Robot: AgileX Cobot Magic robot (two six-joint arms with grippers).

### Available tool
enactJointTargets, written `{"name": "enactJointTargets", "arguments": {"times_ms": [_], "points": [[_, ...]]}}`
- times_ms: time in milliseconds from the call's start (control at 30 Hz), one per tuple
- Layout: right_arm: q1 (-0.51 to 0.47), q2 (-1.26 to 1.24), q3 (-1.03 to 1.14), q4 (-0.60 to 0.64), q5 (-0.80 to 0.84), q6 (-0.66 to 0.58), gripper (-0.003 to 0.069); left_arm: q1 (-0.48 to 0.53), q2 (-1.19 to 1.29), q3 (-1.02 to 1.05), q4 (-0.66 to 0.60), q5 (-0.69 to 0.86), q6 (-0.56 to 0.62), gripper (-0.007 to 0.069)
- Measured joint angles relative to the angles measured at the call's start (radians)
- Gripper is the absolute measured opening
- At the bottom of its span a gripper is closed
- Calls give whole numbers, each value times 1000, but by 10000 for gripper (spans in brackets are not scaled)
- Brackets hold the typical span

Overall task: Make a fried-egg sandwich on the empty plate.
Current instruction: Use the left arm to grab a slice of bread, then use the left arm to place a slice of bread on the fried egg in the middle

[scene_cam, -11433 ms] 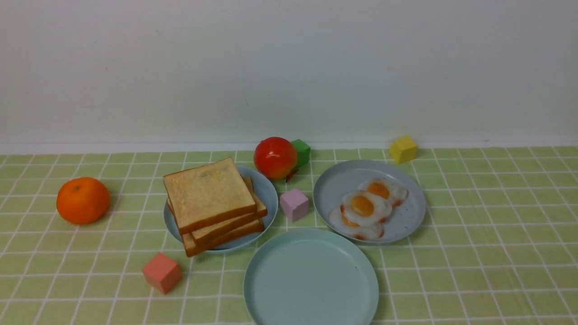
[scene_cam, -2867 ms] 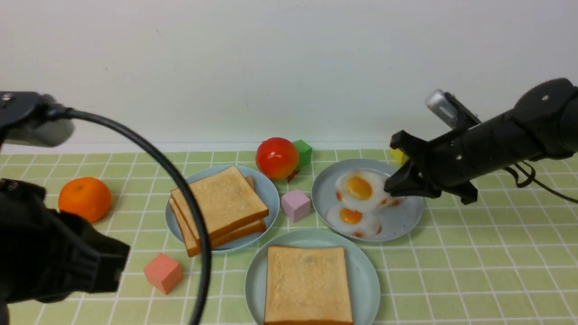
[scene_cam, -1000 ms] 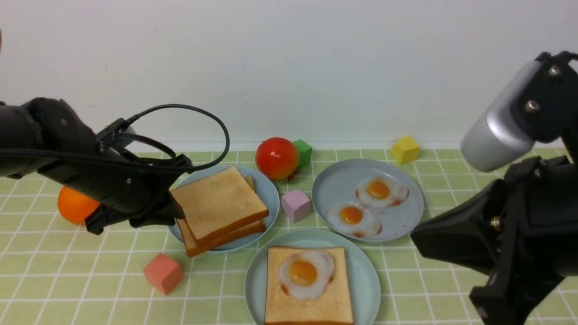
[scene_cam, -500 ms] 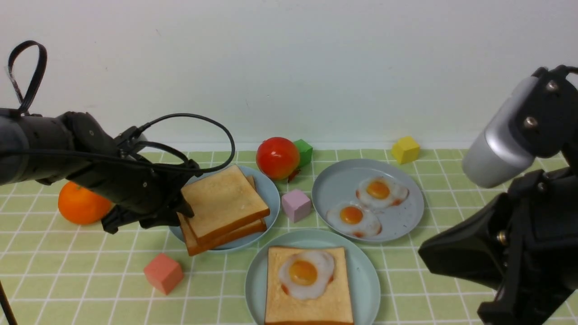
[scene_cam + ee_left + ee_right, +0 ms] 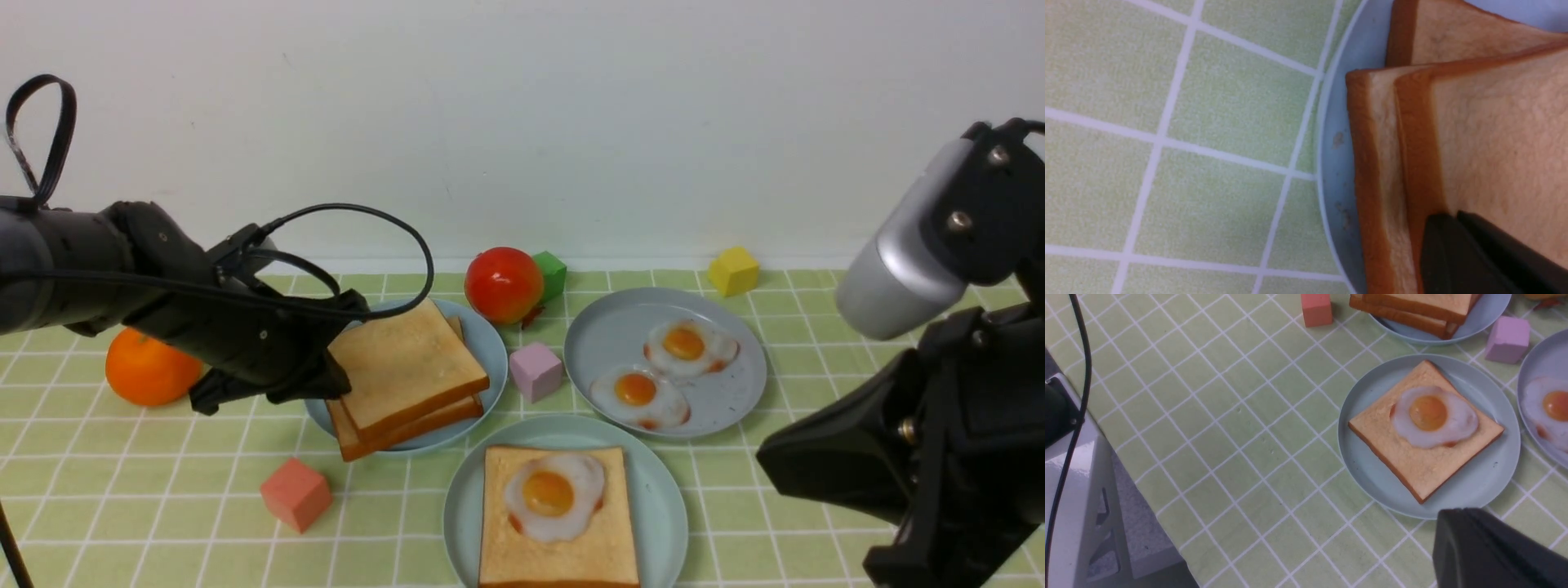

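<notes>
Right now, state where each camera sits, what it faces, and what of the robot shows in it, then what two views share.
Front view: between the arms, facing forward to the wall; left gripper at the top toast slice, right arm at right.
Left wrist view: on the left wrist, close on the toast stack and blue plate; one dark finger on that slice.
Right wrist view: on the right wrist, looking down at the mint plate with base slice and fried egg; right gripper's dark edge shows.
Shared: front and right wrist views both show the salmon cube.

Mint plate (image 5: 663,498): toast slice (image 5: 563,555) flat, fried egg (image 5: 549,494) on it, yolk up. Second slice (image 5: 408,363) tops stack (image 5: 384,439) behind-left.
</notes>
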Motion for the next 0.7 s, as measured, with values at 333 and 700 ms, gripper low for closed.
{"name": "enactJointTargets", "arguments": {"times_ms": [333,700], "points": [[0,-2,0,6,5,0,3,1,-82,0,-23,24,56,-13],[0,-3,0,21,-5,0,6,-34,-234,125,-344,117,366,-13]]}}
